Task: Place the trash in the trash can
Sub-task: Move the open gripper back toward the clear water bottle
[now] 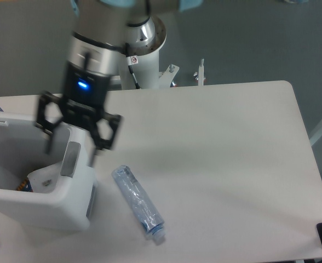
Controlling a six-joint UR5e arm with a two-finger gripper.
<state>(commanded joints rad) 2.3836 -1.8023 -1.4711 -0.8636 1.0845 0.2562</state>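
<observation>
White tabletop [221, 142] carries the crushed plastic bottle [138, 203], light, springy and slick, just below-right of my wide-open, empty tool [73, 147]; I'd pinch its labelled middle crosswise.

Colours you can see

Your trash can [68, 205] is white with a grey tab, the bottle [138, 203] is clear blue, and the table [221, 153] is white.

A single fixed camera looks steeply down from the front of the tabletop [221, 153], at middling range, facing the arm's base behind the jaws; no second view.
</observation>
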